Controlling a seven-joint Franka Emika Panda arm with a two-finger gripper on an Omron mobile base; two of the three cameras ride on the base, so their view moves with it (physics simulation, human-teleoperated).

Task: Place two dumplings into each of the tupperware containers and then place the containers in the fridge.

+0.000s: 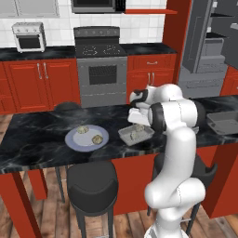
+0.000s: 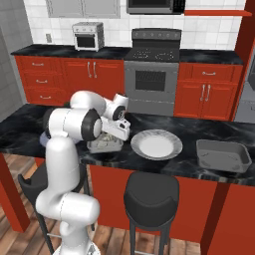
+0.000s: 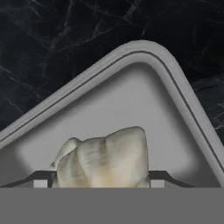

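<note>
Hand view, dumpling (image 3: 107, 159) between claw (image 3: 98, 181) tips, inside tupperware container (image 3: 131, 96)

Two dumplings (image 1: 82, 129) on plate (image 1: 74, 142); two in near tray (image 1: 148, 135); two trays; three stools (image 1: 92, 182).

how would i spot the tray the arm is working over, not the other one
Start at the long black marble counter and find the round blue-grey plate holding two dumplings. The tray sits just right of that plate, under the gripper. It already has dumplings inside, while the other tray lies empty at the counter's far right end.
</note>
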